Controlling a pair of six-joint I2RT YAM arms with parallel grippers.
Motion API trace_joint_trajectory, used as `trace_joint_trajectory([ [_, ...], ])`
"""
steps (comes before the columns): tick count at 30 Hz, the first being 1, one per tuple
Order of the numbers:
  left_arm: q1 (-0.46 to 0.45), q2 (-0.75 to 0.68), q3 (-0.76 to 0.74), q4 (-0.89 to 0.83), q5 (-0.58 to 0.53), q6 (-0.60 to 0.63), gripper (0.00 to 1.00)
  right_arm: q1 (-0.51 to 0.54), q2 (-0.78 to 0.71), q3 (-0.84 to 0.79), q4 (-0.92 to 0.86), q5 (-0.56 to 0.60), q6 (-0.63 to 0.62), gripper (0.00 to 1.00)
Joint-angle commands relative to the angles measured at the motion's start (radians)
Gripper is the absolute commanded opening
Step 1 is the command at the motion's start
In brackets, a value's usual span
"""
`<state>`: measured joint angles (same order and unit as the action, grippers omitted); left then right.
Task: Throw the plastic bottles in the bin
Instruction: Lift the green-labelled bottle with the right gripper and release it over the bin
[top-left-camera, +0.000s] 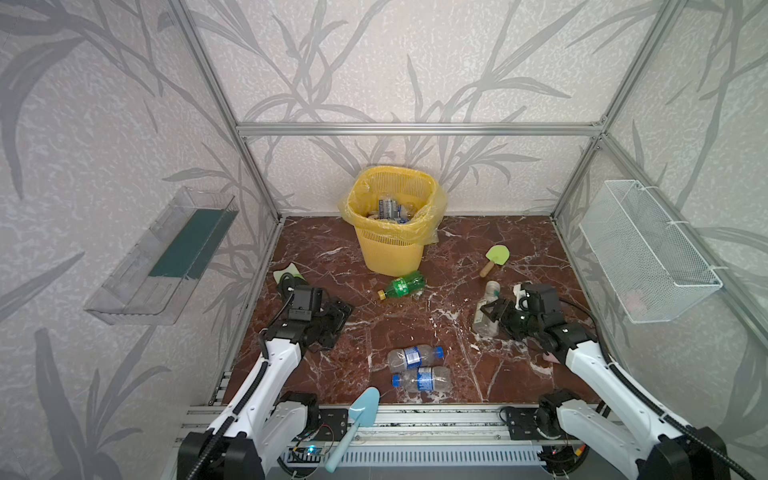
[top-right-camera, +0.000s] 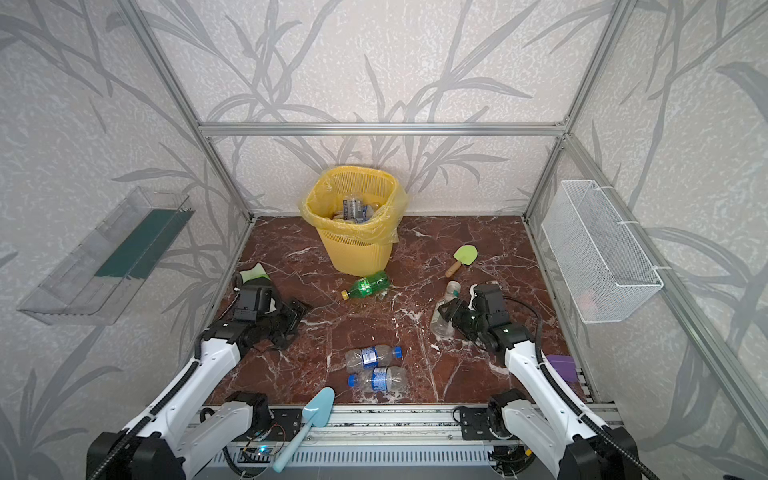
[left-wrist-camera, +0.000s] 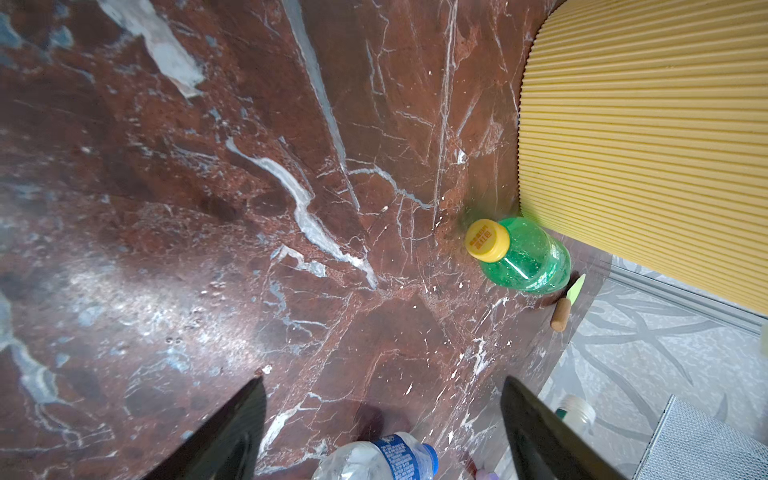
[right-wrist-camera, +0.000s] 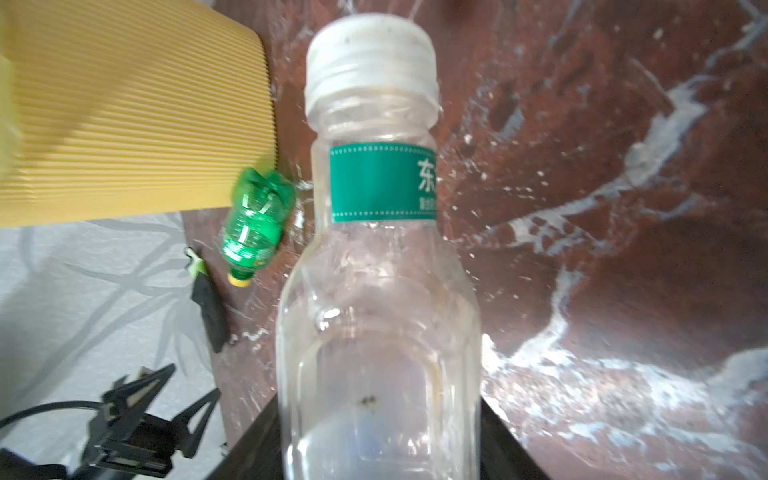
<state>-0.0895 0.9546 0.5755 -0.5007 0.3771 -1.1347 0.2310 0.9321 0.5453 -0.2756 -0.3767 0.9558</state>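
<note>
The yellow lattice bin (top-left-camera: 392, 249) (top-right-camera: 353, 253) stands at the back of the marble floor, with several bottles (top-left-camera: 388, 210) inside its bag. My right gripper (top-left-camera: 489, 311) (right-wrist-camera: 378, 415) is shut on a clear bottle with a green label and white cap (top-left-camera: 487, 303) (right-wrist-camera: 376, 257); whether it is off the floor I cannot tell. A green bottle with a yellow cap (top-left-camera: 404, 284) (left-wrist-camera: 521, 255) lies just in front of the bin. Two clear blue-labelled bottles (top-left-camera: 415, 356) (top-left-camera: 424, 378) lie near the front. My left gripper (top-left-camera: 337, 324) (left-wrist-camera: 382, 415) is open and empty, low at the left.
A green paddle with a wooden handle (top-left-camera: 495, 258) lies right of the bin. A light-blue shovel (top-left-camera: 357, 419) rests on the front rail. A wire basket (top-left-camera: 648, 253) hangs on the right wall and a clear tray (top-left-camera: 162, 257) on the left wall.
</note>
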Motion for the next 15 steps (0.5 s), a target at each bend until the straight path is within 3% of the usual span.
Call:
trace_joint_trajectory([
  [1, 0.006, -0.009, 0.034, -0.018, 0.001, 0.005, 0.88, -0.013, 0.014, 0.077, 0.195, -0.072, 0.093, 0.59],
  [4, 0.006, -0.010, 0.047, -0.018, 0.000, -0.002, 0.88, -0.009, 0.144, 0.304, 0.325, -0.117, 0.149, 0.59],
  [6, 0.005, -0.007, 0.069, -0.024, -0.005, -0.006, 0.88, 0.031, 0.306, 0.584, 0.369, -0.133, 0.177, 0.60],
  [10, 0.005, 0.004, 0.137, -0.055, -0.012, -0.003, 0.88, 0.126, 0.615, 1.166, 0.189, -0.137, 0.151, 0.72],
  [12, 0.006, 0.002, 0.169, -0.071, -0.007, 0.002, 0.88, 0.111, 0.703, 1.223, 0.127, -0.149, 0.173, 0.80],
  [15, 0.007, -0.019, 0.172, -0.083, -0.021, 0.013, 0.88, 0.089, 0.685, 1.052, 0.135, -0.174, 0.189, 0.85],
])
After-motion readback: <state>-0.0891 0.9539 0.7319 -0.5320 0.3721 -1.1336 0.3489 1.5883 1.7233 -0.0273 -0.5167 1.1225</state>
